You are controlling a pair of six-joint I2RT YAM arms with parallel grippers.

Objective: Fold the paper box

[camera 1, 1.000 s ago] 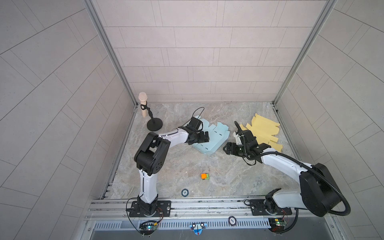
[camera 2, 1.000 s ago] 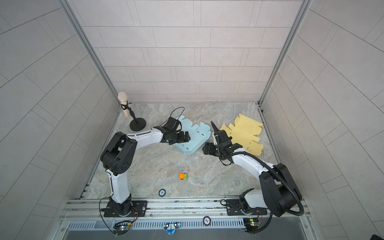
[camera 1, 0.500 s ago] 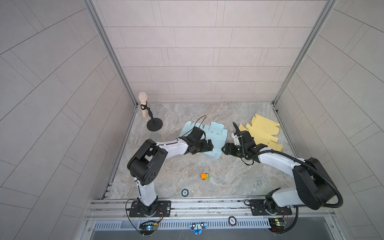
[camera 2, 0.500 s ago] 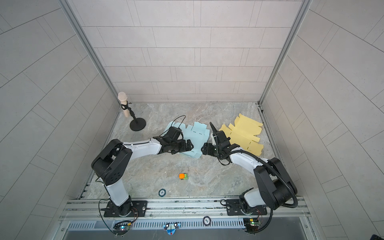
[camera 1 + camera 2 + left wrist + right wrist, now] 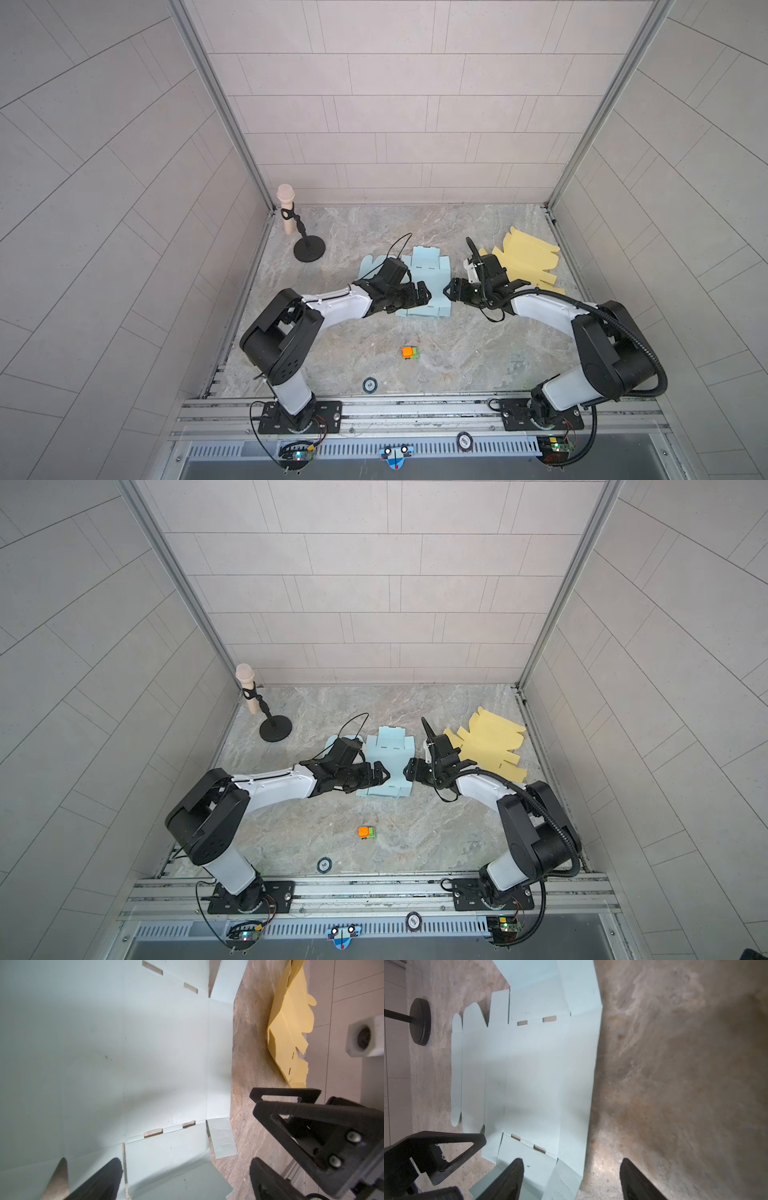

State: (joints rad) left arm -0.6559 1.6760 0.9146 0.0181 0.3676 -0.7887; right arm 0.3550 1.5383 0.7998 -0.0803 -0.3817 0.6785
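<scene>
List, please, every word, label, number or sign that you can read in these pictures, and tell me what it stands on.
No text can be quoted with confidence.
Marking on the round disc on the table: too small to read.
Marking on the round disc on the front rail: too small to read.
The blue paper box and the yellow sheets: no print visible.

A beige microphone on a black round-based stand (image 5: 309,251) stands left of centre, at the marble counter's (image 5: 457,349) back corner. Flat yellow card sheets (image 5: 525,259) lie right of centre. A small orange-and-green block (image 5: 410,353) sits below centre, with a dark round disc (image 5: 370,385) lower left of it.
</scene>
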